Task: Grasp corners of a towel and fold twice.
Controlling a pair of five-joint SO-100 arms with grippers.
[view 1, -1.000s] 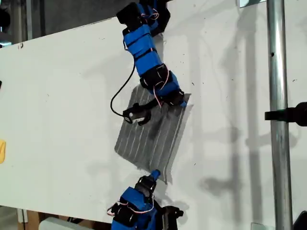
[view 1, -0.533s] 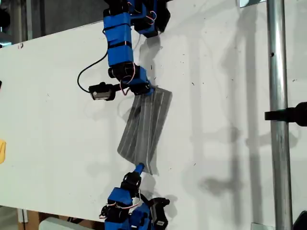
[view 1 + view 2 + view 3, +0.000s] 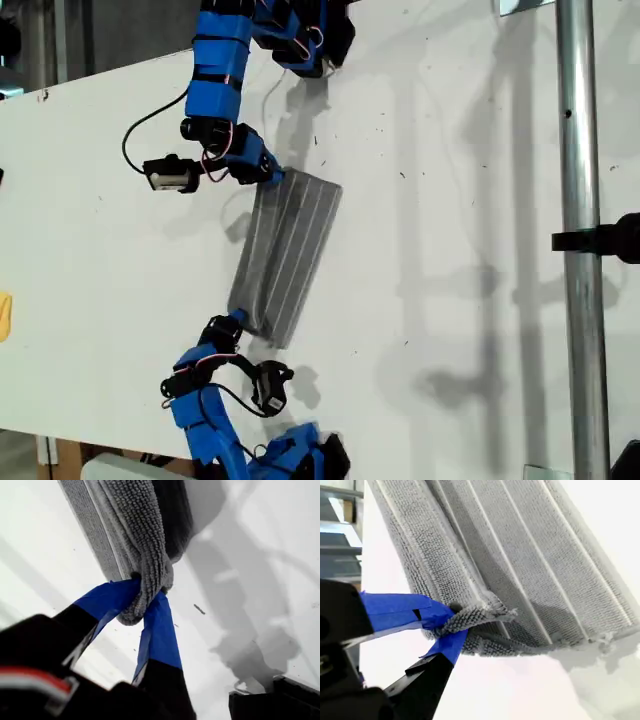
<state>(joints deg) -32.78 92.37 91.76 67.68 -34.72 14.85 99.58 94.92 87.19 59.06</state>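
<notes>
Jaws of my first gripper [image 3: 145,597] are pinched tight on a bunched corner [image 3: 152,575] of the towel [image 3: 285,255]; the blue tips sit either side of the grey pile w/ cloth squeezed between. My second gripper [image 3: 447,627] is likewise clamped on a frayed tip of the towel, several layers thick at the bite.

Exterior view gives what neither wrist cam does: the whole towel as a narrow folded strip, slanting across the middle of the white table [image 3: 480,200], stripes running lengthwise. One blue arm [image 3: 225,90] reaches in from the frame's top centre-left, its tip at the strip's upper-left end. Another blue arm [image 3: 205,390] comes up from the bottom left, its tip at the strip's lower-left end. Can't tell from the wrist views which arm is first and which second.

Wrist cams give the detail the exterior lacks: first wrist view shows looped pile and a dark fold beside the grey face; second wrist view shows doubled layers, pale stripes close up, and a ragged near edge. A metal pole [image 3: 578,200] stands at the exterior view's right.
</notes>
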